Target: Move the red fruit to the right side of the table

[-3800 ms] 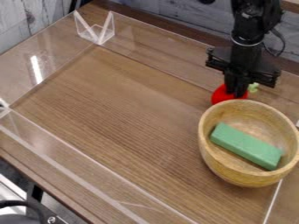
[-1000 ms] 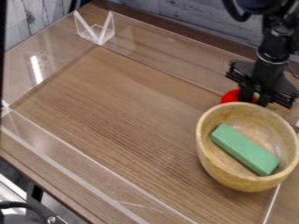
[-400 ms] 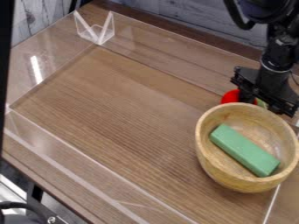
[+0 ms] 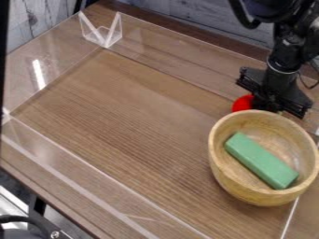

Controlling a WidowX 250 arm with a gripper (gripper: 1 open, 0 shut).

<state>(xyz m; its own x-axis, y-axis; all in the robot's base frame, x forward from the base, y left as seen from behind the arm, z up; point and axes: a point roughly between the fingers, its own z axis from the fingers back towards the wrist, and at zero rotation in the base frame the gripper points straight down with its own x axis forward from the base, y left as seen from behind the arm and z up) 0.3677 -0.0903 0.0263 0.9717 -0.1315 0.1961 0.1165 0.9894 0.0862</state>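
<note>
The red fruit (image 4: 245, 100) lies on the table (image 4: 137, 121) at the far right, just behind the bowl's rim. Only its left part shows; the rest is hidden behind the black fingers. My gripper (image 4: 267, 97) points almost straight down with its tips at table height, right against the fruit's right side. Its jaws look shut. Whether the fruit is pinched between them cannot be made out.
A round light wooden bowl (image 4: 227, 166) holding a green rectangular block (image 4: 262, 161) stands at the front right, directly in front of the gripper. Low clear acrylic walls (image 4: 100, 30) border the table.
The gripper has shifted slightly left toward the fruit and its jaws have come together. The fruit, bowl and block stay in place.
</note>
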